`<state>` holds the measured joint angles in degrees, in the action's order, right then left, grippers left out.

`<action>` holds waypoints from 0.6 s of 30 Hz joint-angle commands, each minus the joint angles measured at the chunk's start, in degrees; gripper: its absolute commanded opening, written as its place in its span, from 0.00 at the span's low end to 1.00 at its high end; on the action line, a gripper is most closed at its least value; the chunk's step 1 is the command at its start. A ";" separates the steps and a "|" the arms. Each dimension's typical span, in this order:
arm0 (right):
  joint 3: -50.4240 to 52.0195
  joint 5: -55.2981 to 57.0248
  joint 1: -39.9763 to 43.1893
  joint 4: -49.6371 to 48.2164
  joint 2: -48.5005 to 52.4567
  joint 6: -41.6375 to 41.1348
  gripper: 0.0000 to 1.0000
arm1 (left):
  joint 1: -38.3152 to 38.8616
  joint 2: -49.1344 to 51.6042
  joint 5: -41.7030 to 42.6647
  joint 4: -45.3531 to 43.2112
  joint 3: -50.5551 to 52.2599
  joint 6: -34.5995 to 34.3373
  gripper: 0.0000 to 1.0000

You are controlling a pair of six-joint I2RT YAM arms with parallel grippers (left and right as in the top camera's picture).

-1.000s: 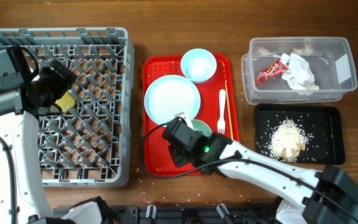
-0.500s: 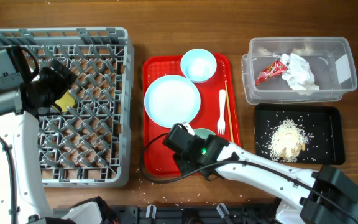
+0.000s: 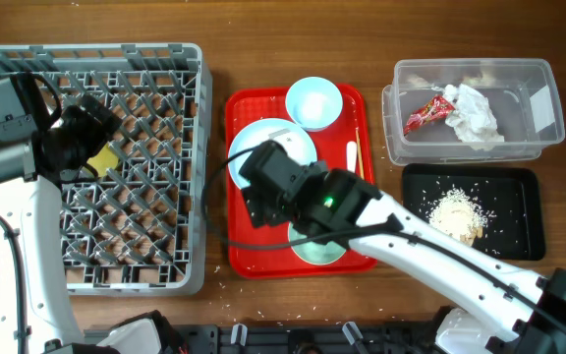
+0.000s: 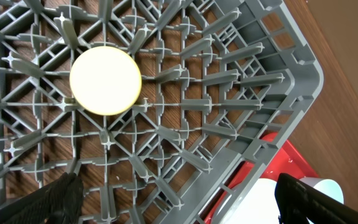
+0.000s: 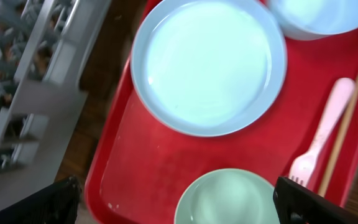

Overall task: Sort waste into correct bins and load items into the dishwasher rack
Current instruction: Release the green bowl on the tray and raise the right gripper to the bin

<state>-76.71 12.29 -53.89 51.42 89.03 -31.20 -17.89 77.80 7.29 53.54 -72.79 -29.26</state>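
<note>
Grey rack (image 3: 96,51) sitting on left arm's side, yellow cup (image 4: 105,79) resting among its pegs; left gripper (image 4: 185,199) hovering above it as before, fingers spread wide, nothing held; right gripper (image 5: 179,199) now hanging over red tray (image 3: 252,254) by round plate (image 5: 207,65), having shifted up from tray's near edge, fingers parted, empty; green bowl (image 5: 229,196) now showing at tray's near end; clear tub (image 3: 519,69) holding red wrapper (image 3: 425,113) and tissue (image 3: 472,113); its white label (image 3: 538,106) too small for reading.

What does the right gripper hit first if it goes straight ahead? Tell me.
Probably the round plate's near edge, which lies ahead of the open right gripper fingers. Depth is unclear, so it might meet the red tray beside it instead.
</note>
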 commanded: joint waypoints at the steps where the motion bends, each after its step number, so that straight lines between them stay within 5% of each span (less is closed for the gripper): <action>1: -1.31 2.08 3.56 0.70 -2.58 -2.91 1.00 | 0.11 -0.92 -0.33 -0.15 0.04 0.28 1.00; 7: -1.29 3.69 11.19 1.84 -9.31 -3.28 1.00 | 0.11 -0.92 -0.33 -0.15 0.04 0.28 1.00; 18: -1.29 15.82 11.76 2.03 -9.42 -3.39 1.00 | 0.11 -0.92 -0.33 -0.15 0.04 0.28 1.00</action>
<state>-76.77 25.21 -42.26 53.19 80.03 -33.63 -17.89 77.78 7.29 53.54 -72.79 -29.26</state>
